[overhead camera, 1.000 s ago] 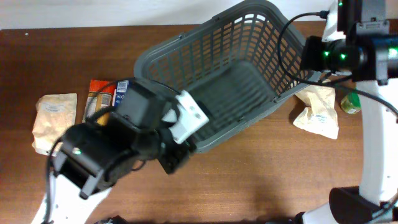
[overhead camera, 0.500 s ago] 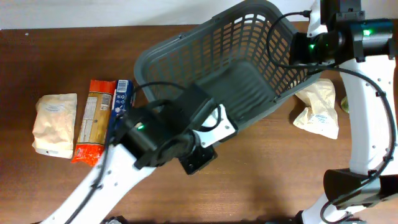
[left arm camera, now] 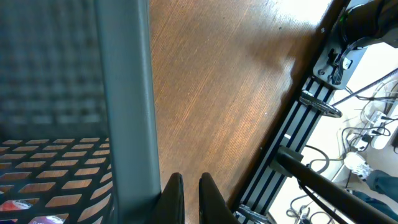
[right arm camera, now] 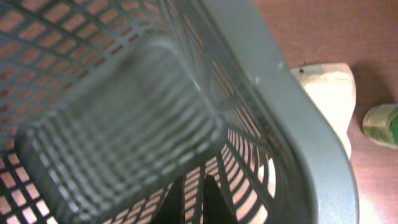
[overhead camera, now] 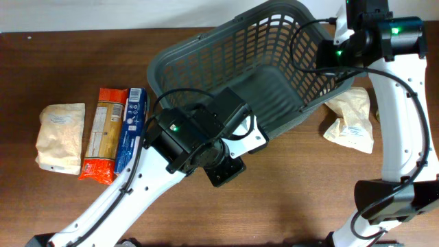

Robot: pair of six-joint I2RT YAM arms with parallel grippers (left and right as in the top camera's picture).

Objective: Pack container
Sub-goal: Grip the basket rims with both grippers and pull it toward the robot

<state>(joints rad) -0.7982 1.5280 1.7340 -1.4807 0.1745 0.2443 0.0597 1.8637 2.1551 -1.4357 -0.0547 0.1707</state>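
The container (overhead camera: 206, 42), a large dark grey lattice basket, sits tilted across the middle of the table. It is empty. My right gripper (overhead camera: 329, 63) is at its far right wall. In the right wrist view the right gripper (right arm camera: 196, 200) is shut and empty, above the lattice wall (right arm camera: 261, 118). My left gripper (overhead camera: 224, 169) is at the basket's front edge. In the left wrist view the left gripper (left arm camera: 189, 200) is shut and empty, just right of the basket's rim (left arm camera: 127, 93), above bare wood.
A beige bag (overhead camera: 60, 137), an orange packet (overhead camera: 103, 140) and a blue packet (overhead camera: 132, 129) lie left of the basket. Another beige bag (overhead camera: 351, 120) lies at its right, also in the right wrist view (right arm camera: 329, 99), beside a green item (right arm camera: 380, 124).
My left arm has swung right along the basket's front edge, uncovering the orange and blue packets. The right arm shifted slightly left at the basket's far right wall.
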